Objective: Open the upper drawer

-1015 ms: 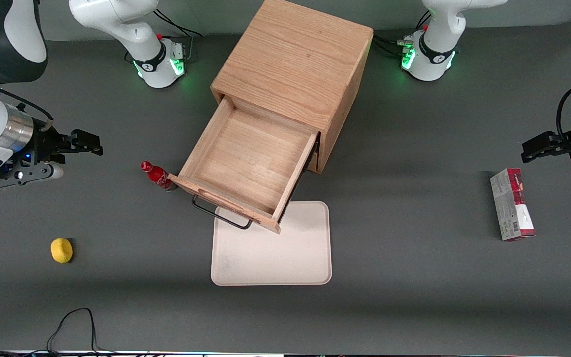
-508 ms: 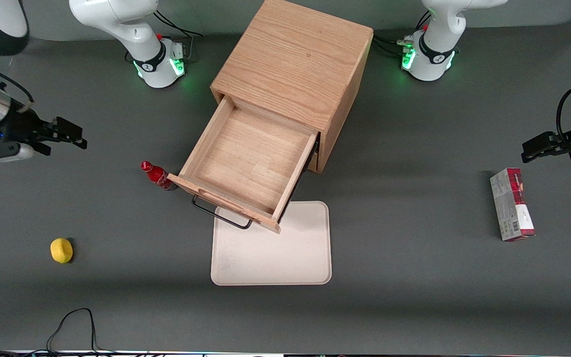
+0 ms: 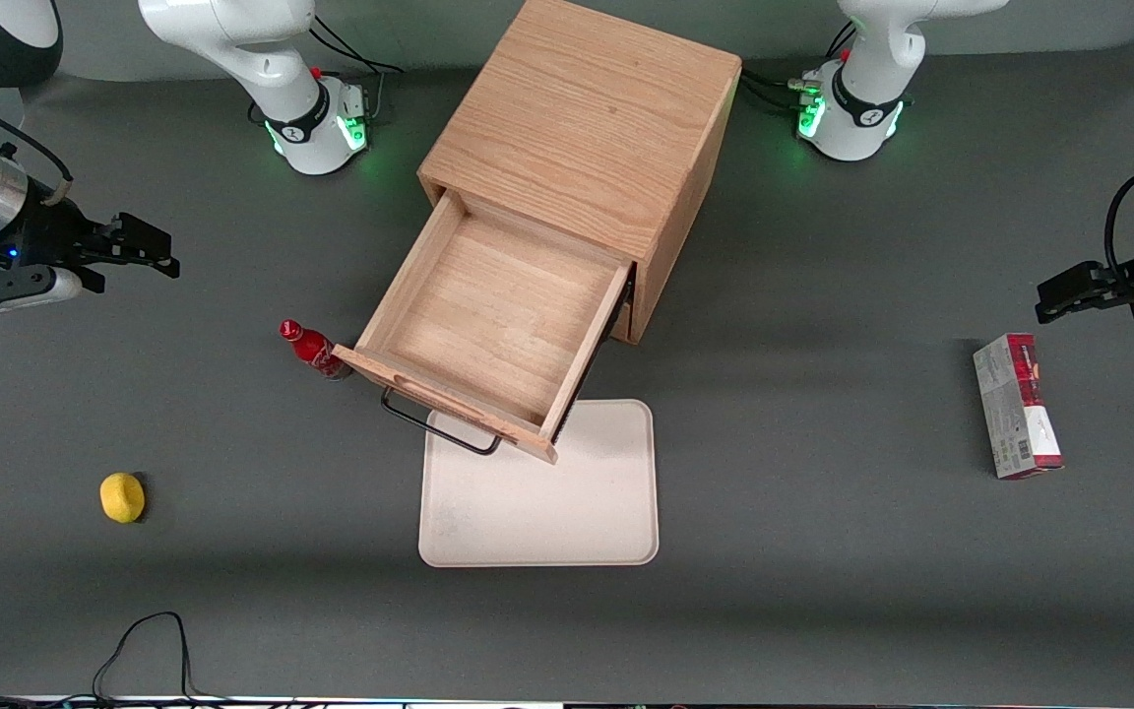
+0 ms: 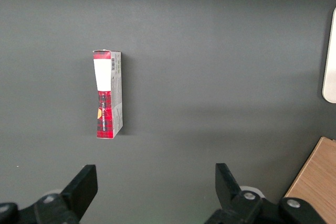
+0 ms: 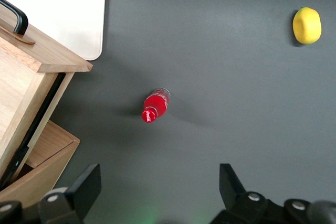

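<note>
Upper drawer (image 3: 496, 325): pulled fully out, stiff wood, likely slides easily.
Hold: thin black handle (image 3: 437, 430).
Gripper (image 3: 146, 248): released, empty, well apart from the cabinet (image 3: 587, 118).

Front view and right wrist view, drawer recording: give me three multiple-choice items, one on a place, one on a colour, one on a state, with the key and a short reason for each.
1. Where does the red bottle stand?
A. on the tray
B. on the table beside the upper drawer's front corner
C. inside the upper drawer

2. What colour is the small round thing lying toward the working arm's end of the table?
A. yellow
B. green
C. blue

3. What state is the upper drawer in?
A. shut flush with the cabinet
B. taken out and lying on the tray
C. pulled far out, its wood interior bare

Key: 1 B, the bottle stands on the dark table by the drawer front. 2 A, it is plainly yellow. 3 C, the drawer juts out over the tray while the gripper, open, hangs apart from the handle, toward the working arm's end.
</note>
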Tool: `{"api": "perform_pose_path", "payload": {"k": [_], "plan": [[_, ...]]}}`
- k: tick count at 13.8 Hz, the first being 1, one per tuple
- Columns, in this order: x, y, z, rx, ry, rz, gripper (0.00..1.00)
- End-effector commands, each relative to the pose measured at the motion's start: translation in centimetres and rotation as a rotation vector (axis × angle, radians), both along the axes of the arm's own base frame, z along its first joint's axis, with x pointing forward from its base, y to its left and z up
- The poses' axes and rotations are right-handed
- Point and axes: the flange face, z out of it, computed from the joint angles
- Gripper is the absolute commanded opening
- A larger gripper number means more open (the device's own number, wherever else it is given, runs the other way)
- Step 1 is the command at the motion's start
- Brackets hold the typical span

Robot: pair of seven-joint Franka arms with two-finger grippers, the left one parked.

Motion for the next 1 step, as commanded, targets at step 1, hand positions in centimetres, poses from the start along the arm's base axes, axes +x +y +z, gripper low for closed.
{"api": "perform_pose_path", "payload": {"k": [1], "plan": [[0.4, -0.28, 0.59, -0.01, 0.007, 0.0, 1.0]]}}
